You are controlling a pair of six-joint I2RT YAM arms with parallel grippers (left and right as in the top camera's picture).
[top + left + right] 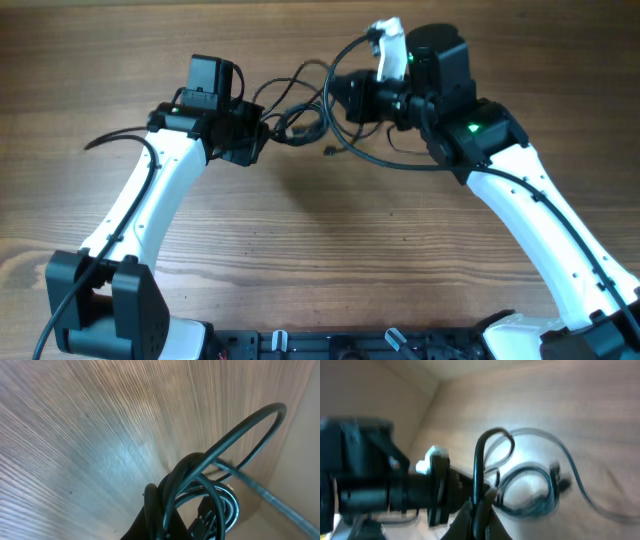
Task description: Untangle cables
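The cables [300, 112] are thin black cords, looped and knotted together at the far middle of the wooden table. They hang stretched between my two grippers. My left gripper [262, 132] is shut on the left end of the bundle. In the left wrist view [165, 525] several cords [240, 425] pass through its jaws and one arches up. My right gripper [335, 95] is shut on a cord at the right side of the tangle. In the right wrist view [480, 515] that cord [477, 465] rises from the jaws, with coils hanging beside it. One long loop [390, 163] lies under the right arm.
The table [300, 250] is bare wood. The arm bases [110, 300] stand at the front edge. A thicker black arm wire [110, 138] sticks out left of the left arm. The left arm's wrist [380, 490] is close in the right wrist view.
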